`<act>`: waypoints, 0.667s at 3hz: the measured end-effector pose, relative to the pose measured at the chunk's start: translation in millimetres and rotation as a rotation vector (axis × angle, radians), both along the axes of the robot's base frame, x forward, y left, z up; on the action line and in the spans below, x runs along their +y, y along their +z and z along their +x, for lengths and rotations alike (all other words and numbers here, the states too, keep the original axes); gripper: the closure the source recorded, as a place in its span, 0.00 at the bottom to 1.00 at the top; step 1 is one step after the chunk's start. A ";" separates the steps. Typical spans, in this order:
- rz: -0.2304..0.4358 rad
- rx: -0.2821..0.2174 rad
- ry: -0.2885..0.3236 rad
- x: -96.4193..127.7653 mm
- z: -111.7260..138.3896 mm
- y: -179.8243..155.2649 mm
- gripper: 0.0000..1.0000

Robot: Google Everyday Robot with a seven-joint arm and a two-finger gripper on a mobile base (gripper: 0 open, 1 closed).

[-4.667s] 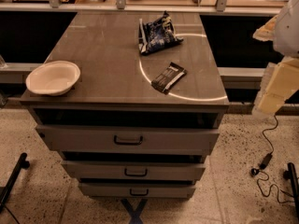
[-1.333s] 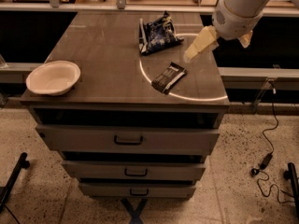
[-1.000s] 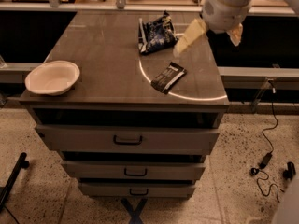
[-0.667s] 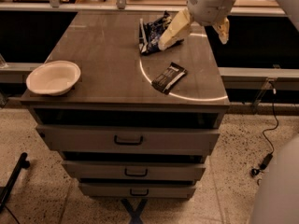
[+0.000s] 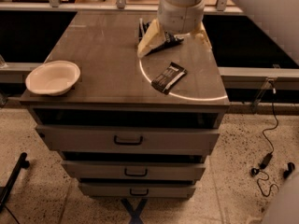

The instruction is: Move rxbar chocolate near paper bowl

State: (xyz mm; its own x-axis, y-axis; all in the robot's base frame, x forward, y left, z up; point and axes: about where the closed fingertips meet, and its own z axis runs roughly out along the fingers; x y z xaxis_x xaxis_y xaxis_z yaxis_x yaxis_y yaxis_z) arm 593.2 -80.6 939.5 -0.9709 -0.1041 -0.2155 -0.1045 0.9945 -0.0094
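Paper bowl, shallow, round and off-white [image 5: 53,77], sits at the front left corner of the brown drawer desk [image 5: 103,50], well apart from everything else on top. Moving right, you come to the small flat black rxbar chocolate wrapper with pale lettering [image 5: 168,77], lying flat toward the front right of the desk. Its long axis runs diagonally, from front-left to back-right.

Behind it, the white robot arm [image 5: 181,3] comes down from the top edge, and its jaws are spread wide and hold nothing. They hang over the dark blue and white snack bag [image 5: 144,28] at the back of the desk, which they partly hide. How high they are above the bag you cannot tell.

The relation that matters to you: the bar lies toward the front edge from the jaws, near but apart, roughly in line with the gap between them. In my judgement you must come forward and down, and turn the jaws so they close across the bar's narrow width. Nothing is grasped yet, and the carry leftward to the bowl is not begun.
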 end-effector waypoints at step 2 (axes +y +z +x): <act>-0.106 0.095 -0.093 6.4 -13.4 -69.3 0.00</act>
